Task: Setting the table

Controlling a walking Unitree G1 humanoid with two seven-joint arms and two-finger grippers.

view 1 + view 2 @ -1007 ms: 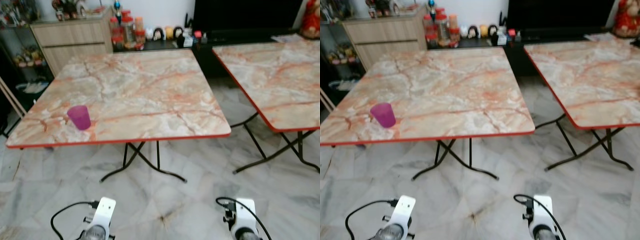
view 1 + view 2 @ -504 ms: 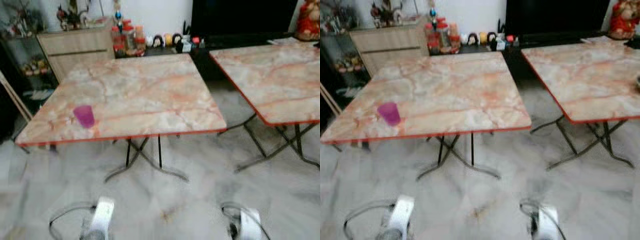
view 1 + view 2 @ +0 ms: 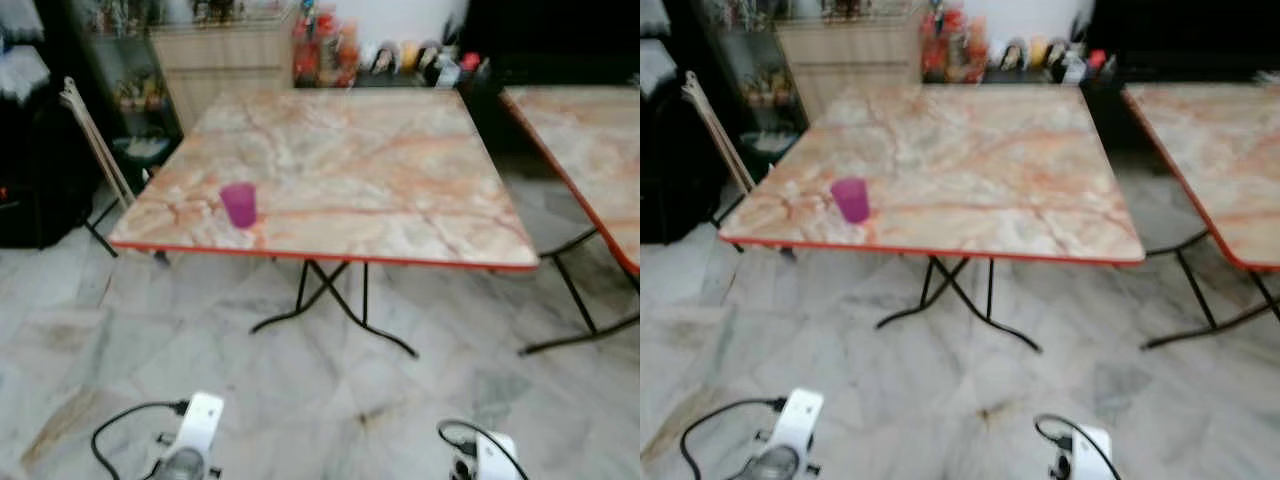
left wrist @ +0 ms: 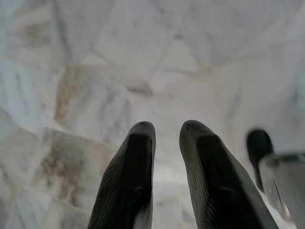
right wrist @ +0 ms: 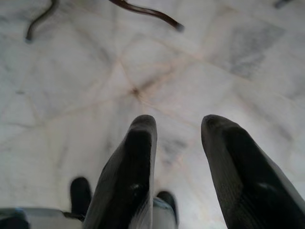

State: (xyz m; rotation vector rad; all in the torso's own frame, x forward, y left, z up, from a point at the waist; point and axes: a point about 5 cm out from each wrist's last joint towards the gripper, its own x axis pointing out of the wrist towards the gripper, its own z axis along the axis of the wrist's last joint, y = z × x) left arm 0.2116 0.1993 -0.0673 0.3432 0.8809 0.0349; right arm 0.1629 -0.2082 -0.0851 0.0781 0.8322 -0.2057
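purple cup (image 3: 239,204) – upright near table's (image 3: 400,170) front-left corner | left gripper (image 4: 167,131) – parted, empty, over floor (image 3: 300,400) | right gripper (image 5: 178,125) – likewise parted, empty

- Home living/dining room.
- Two folding tables (image 3: 350,180), marble-pattern tops with red edging, on a grey marble-tile floor (image 3: 200,340).
- Wooden sideboard (image 3: 225,60) by the far wall.
- Jars and small ornaments (image 3: 380,55) crowd a low dark unit beyond the table's far edge.
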